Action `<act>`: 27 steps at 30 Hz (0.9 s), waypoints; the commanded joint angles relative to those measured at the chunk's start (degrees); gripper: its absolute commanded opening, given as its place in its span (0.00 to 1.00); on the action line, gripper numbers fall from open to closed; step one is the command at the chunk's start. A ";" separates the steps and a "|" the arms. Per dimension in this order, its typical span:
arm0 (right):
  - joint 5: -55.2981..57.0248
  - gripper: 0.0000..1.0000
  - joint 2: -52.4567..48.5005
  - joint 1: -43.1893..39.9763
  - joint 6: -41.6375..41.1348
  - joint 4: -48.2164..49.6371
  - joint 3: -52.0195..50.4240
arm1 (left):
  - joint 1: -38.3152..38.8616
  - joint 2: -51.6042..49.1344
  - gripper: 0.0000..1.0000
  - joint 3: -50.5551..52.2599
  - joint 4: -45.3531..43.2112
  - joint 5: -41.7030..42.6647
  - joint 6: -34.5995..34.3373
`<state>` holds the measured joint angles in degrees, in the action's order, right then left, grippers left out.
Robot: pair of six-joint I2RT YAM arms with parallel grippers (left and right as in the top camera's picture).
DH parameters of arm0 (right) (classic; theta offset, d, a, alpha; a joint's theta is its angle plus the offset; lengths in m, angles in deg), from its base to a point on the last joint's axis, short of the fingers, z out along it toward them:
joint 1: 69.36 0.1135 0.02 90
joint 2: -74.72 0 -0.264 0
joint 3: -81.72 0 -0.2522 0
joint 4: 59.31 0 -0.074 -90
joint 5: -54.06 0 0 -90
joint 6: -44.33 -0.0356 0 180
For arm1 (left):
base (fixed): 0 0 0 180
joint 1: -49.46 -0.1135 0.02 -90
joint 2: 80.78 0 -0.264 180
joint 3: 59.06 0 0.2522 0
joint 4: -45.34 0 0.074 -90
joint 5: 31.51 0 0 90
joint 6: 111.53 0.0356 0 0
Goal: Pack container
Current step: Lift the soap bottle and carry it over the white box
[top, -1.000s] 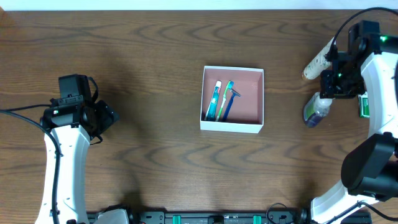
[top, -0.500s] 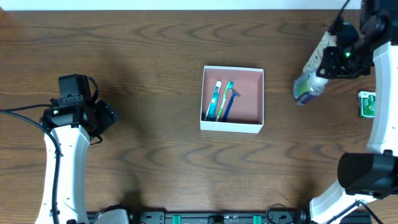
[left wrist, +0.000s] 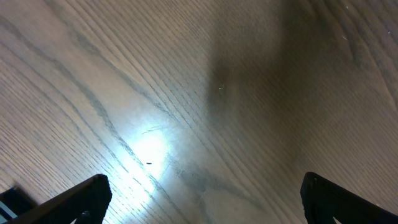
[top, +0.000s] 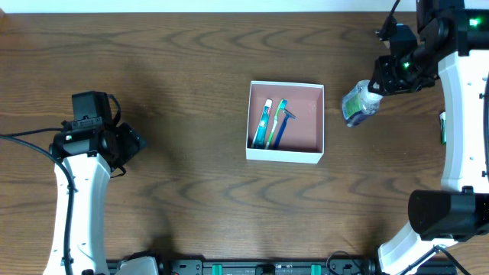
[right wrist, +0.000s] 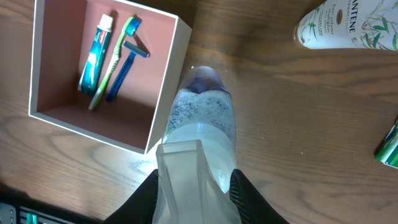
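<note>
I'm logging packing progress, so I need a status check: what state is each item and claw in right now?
Container: upright on table, open-topped.
Toothpaste: lying inside container.
Toothbrush: lying inside container.
Razor: lying inside container.
Clear bottle: gripped, beside container, not inside.
Shampoo bottle: lying on table, outside container.
Right claw: shut on clear bottle.
Left claw: open, empty, over bare table.
</note>
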<state>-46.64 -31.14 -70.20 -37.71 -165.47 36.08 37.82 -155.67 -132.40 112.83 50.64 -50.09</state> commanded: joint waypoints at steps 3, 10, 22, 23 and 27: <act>-2.10 0.22 0.52 0.11 -2.21 1.14 1.66 | -0.35 -0.17 0.98 0.02 0.20 -0.26 -0.70; -5.68 0.22 0.52 1.38 -6.10 3.93 1.66 | -0.35 -0.17 0.98 0.00 0.20 -0.26 -0.70; -6.69 0.24 0.52 8.44 -7.37 8.83 1.66 | -0.35 -0.17 0.98 0.00 0.20 -0.26 -0.70; -6.64 0.24 0.52 8.81 -7.63 9.16 1.66 | -0.35 -0.17 0.98 0.00 0.20 -0.26 -0.70; -6.67 0.24 0.52 10.34 -8.37 10.27 1.66 | -0.35 -0.17 0.98 0.00 0.20 -0.26 -0.70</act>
<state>-51.43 -31.14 -60.93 -44.64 -155.94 36.08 37.82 -155.67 -132.40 112.83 50.64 -50.09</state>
